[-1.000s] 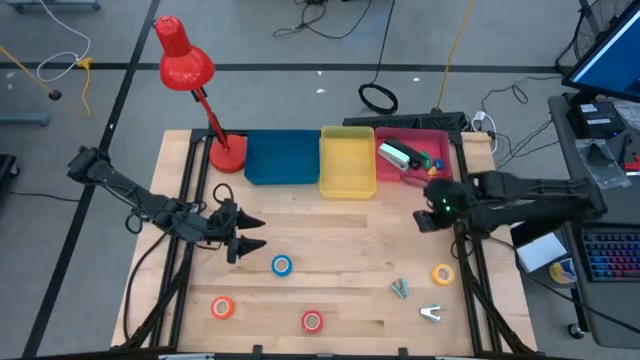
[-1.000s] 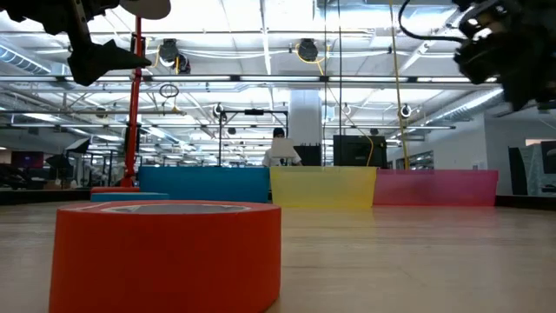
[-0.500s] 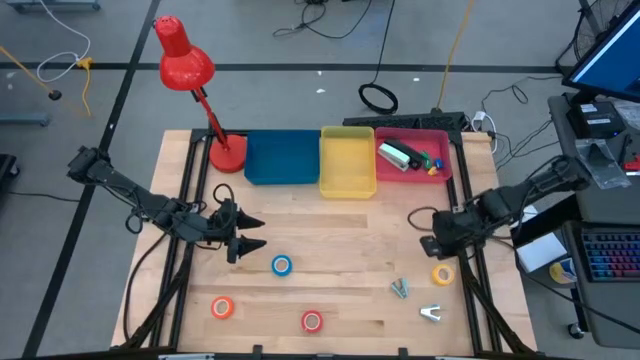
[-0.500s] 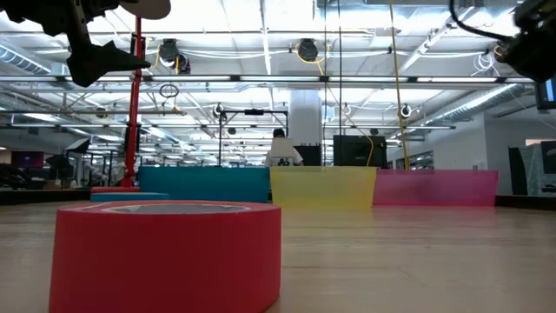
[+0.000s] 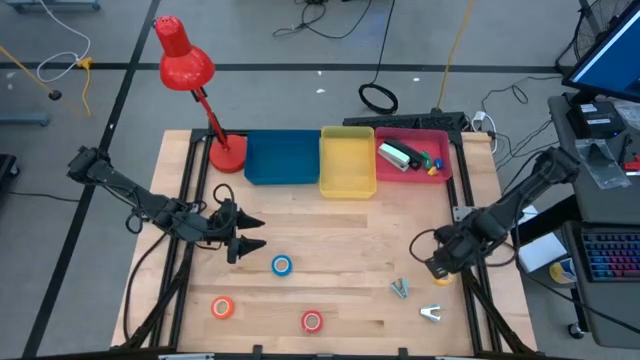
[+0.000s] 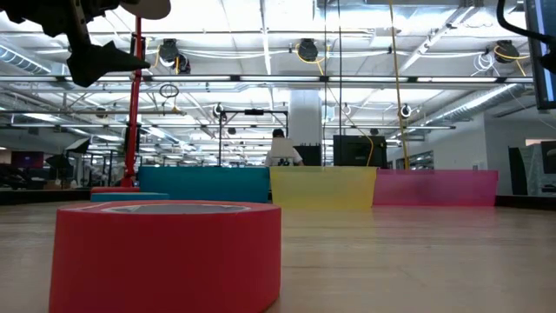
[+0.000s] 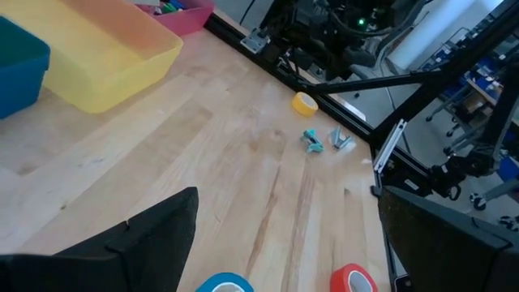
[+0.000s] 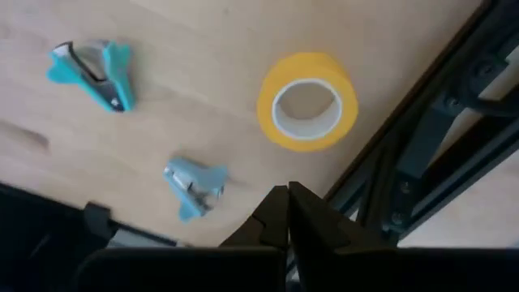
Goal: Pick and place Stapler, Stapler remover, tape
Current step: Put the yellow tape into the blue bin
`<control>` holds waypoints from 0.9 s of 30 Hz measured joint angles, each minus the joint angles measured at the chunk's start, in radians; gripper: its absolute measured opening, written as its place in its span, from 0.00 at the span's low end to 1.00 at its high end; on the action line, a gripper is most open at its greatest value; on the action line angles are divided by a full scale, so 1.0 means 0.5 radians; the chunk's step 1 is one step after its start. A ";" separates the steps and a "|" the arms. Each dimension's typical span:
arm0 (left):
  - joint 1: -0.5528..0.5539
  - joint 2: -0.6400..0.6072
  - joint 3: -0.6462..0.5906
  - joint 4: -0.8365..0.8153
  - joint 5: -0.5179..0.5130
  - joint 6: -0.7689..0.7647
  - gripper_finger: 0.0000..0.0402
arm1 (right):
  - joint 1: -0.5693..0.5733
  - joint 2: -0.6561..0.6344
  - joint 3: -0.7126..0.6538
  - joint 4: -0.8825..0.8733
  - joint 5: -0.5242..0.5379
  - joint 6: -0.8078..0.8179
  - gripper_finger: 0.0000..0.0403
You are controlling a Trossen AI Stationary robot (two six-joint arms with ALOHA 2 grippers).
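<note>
Four tape rolls lie flat on the wooden table: blue (image 5: 281,265), orange (image 5: 222,308), red (image 5: 312,321) and yellow (image 8: 308,101). A teal staple remover (image 8: 89,75) and a silvery one (image 8: 195,188) lie near the yellow roll. The stapler (image 5: 398,155) lies in the pink bin (image 5: 437,140). My right gripper (image 8: 289,199) is shut and hangs just over the yellow roll (image 5: 443,279), touching nothing. My left gripper (image 5: 250,233) waits open above the table's left half, beside the blue roll.
A blue bin (image 5: 281,158) and a yellow bin (image 5: 347,160) stand along the far edge beside the pink one. A red desk lamp (image 5: 185,62) has its base (image 5: 227,155) at the far left. Black frame rails (image 8: 430,122) run along the right edge. Bare wood lies mid-table.
My right gripper has travelled from beside the pink bin toward the table's near edge and down, ending over the yellow tape roll. The left arm and all objects have stayed in place.
</note>
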 joint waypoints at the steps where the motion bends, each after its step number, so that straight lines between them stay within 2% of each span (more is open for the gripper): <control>1: 0.000 0.000 0.000 -0.001 0.000 0.000 0.94 | 0.009 0.019 0.000 0.001 0.013 -0.004 0.02; 7: 0.000 0.000 0.000 -0.001 -0.001 0.000 0.94 | 0.039 0.091 0.000 0.001 0.008 -0.054 0.13; 18: 0.000 0.000 0.000 -0.001 -0.001 0.034 0.94 | 0.042 0.222 0.000 0.166 0.019 -0.036 0.42; 22: 0.000 0.000 0.000 -0.001 -0.001 0.037 0.94 | 0.042 0.318 0.000 0.290 0.019 -0.005 0.47; 27: 0.000 0.000 0.000 -0.010 -0.001 0.037 0.94 | 0.041 0.468 0.000 0.274 0.024 0.047 0.48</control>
